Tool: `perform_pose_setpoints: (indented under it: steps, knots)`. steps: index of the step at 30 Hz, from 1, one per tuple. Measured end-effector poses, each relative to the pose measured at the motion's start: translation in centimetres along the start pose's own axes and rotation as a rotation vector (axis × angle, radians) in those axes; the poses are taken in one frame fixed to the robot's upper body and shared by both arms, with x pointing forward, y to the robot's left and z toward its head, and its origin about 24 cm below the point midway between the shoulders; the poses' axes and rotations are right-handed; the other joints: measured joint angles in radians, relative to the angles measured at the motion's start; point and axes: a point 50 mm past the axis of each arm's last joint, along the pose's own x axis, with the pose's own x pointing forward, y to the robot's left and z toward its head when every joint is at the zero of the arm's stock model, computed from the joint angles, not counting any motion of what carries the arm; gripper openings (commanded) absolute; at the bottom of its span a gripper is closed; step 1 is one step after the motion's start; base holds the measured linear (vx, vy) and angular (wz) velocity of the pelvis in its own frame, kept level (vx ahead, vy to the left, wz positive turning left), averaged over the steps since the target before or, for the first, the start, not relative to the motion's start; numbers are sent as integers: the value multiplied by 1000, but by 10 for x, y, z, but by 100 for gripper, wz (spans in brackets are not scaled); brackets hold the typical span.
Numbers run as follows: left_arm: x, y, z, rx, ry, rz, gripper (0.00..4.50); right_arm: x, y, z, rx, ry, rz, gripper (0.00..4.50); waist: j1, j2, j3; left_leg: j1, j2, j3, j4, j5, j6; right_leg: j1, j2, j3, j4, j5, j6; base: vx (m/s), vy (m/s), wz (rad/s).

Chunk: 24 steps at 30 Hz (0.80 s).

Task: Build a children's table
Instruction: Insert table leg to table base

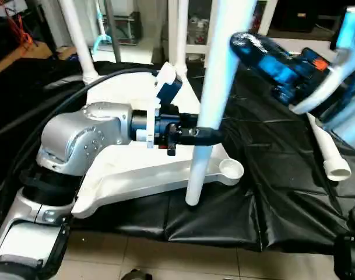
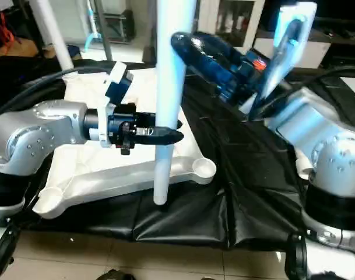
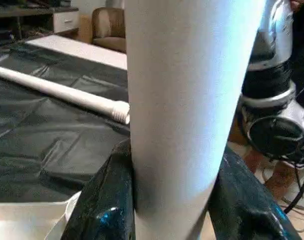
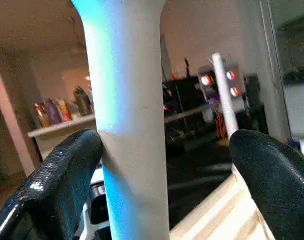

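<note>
Left eye view: left gripper (image 1: 207, 135) is clamped across the upright leg (image 1: 215, 87), its jaws part-open only by the tube's width, the lower end hanging off the near edge of the table top (image 1: 139, 169), at about 8 o'clock from the empty corner socket (image 1: 230, 170). Right gripper (image 4: 166, 150) brackets the same leg higher up, jaws spread wide with one finger touching the tube, likely about to close so both arms can steer it. Spare leg (image 1: 329, 149) lies at 3 o'clock on the black sheet (image 1: 270, 192).

The upright white tapered plastic tube leg (image 1: 215, 87) looks smooth and matt. Beneath it, the white square plastic table top (image 1: 136, 175) is smooth with a faint sheen. Crinkled glossy black plastic sheeting (image 1: 270, 175) lies under the top. Beside the leg, the left pincer's (image 3: 174, 200) 2 black fingers (image 3: 99, 210) shine wetly.
</note>
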Motion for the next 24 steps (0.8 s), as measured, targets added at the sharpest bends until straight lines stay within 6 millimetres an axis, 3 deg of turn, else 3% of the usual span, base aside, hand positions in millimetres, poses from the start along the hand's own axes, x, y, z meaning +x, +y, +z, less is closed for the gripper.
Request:
perform_pose_setpoints:
  steps: [10, 21, 24]
  knots:
    - [1, -5, -4, 14, 41, -38, 169, 0, 2, -5, 108, 25, 61, 450, 20, -1, 1, -2, 0, 0, -4, 1, -1, -3, 0, 0, 0, 0, 0, 0, 0, 0]
    - [7, -11, -7, 15, 72, -97, 169, -4, 5, -9, 182, 70, 109, 450, 20, -1, 1, -2, 0, 0, -7, 2, -3, -3, 0, 0, 0, -1, 2, 0, 0, 0]
    - [6, -11, -7, 13, 77, -99, 169, -4, 5, -9, 183, 77, 110, 416, 20, -1, 1, -1, 0, 0, -7, 2, -4, -3, 0, 0, 0, -1, 2, 0, 0, 0]
